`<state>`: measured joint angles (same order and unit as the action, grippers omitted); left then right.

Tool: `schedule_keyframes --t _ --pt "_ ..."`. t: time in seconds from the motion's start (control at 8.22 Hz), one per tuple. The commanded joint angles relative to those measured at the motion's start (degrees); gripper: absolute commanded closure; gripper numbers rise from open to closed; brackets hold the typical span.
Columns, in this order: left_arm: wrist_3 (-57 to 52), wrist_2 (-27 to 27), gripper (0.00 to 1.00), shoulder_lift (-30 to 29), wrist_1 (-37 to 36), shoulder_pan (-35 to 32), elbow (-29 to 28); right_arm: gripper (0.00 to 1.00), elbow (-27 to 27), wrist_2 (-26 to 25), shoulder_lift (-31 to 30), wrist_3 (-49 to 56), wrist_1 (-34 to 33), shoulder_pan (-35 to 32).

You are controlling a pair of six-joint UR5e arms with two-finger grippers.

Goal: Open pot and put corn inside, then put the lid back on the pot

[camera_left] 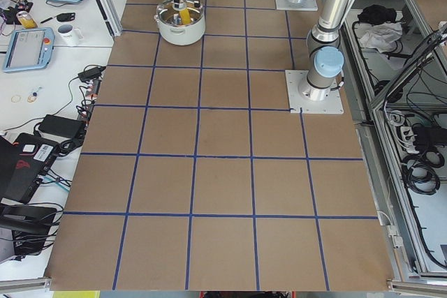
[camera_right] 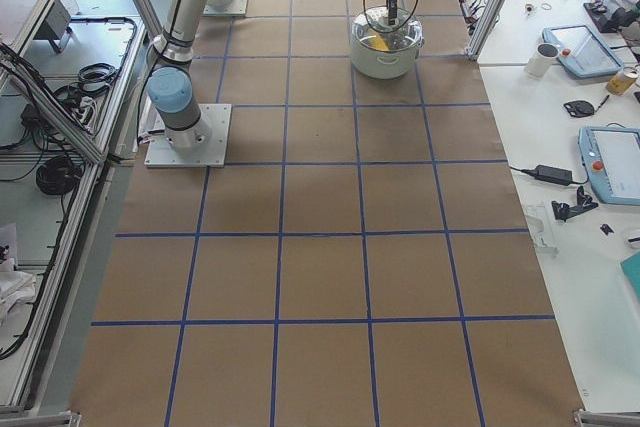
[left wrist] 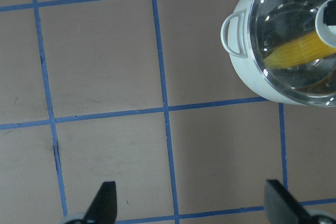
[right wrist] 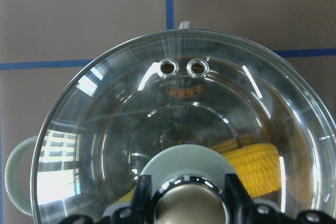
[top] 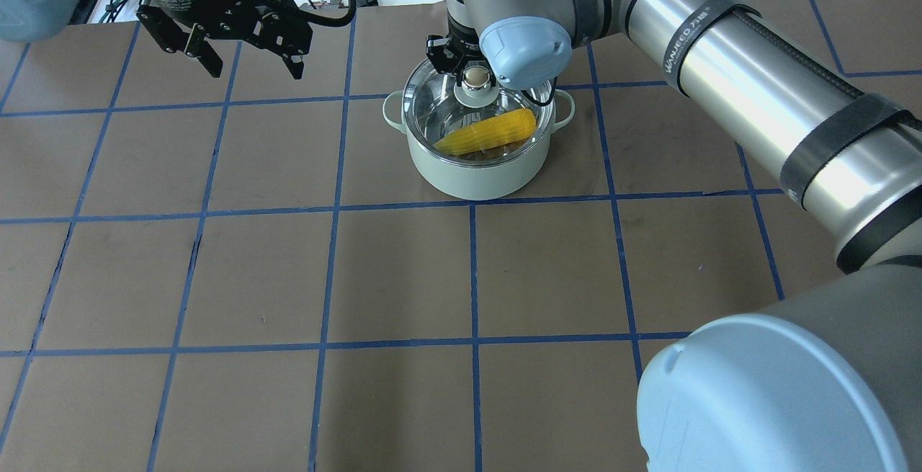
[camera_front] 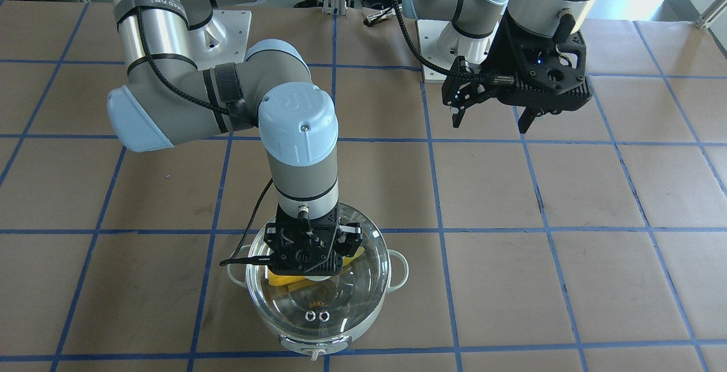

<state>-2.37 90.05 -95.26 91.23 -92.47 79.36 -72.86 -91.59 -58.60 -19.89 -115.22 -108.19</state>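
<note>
While the pale mint-green round pot, steel-lined and shiny inside with small loop handles at its sides, stands on the brown paper-covered table gridded with blue tape, a clear domed glass lid covers its mouth. The lid seems to rest on the rim, though whether it is fully seated is hard to tell. Under the glass the bright yellow corn cob, ridged with kernels and tapering to a point, lies slantwise inside the pot. Two small metal vent rings pierce the glass near its edge. The right gripper points straight down, its black fingers pressed against both sides of the lid's rounded beige-silver knob. The left gripper hangs above the table well apart from the pot, its fingers spread wide.
</note>
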Motion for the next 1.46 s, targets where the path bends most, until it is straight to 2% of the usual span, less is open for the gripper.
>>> schedule_keyframes --t 0.0,0.12,0.36,0.49,0.73,0.97,1.22,1.34 --pt "0.0 -0.1 0.0 0.0 -0.1 -0.1 0.0 0.51 -0.1 0.0 0.1 0.2 0.0 0.0" --pt "0.0 -0.1 0.0 -0.1 -0.4 -0.1 0.0 0.23 -0.1 -0.2 0.1 0.1 0.0 0.0" --pt "0.0 -0.2 0.0 -0.1 -0.4 -0.1 0.0 0.05 -0.2 -0.3 0.1 1.0 0.0 0.0" --pt "0.0 -0.2 0.0 0.3 -0.2 -0.3 -0.1 0.0 -0.2 -0.2 -0.3 1.0 0.1 0.2" --pt "0.1 0.0 0.0 0.8 0.1 -0.6 -0.1 0.0 -1.3 0.0 -4.0 2.6 0.7 0.8" --pt "0.1 0.4 0.0 1.0 0.4 -0.6 0.0 0.0 -8.1 0.1 -12.8 4.4 2.2 4.5" --pt "0.1 0.4 0.0 0.9 0.2 -0.5 0.0 0.0 -15.2 1.3 -25.3 12.8 10.7 10.3" --pt "0.1 0.4 0.0 1.1 0.3 -0.6 0.0 0.0 -16.7 1.3 -29.8 14.2 15.7 12.7"
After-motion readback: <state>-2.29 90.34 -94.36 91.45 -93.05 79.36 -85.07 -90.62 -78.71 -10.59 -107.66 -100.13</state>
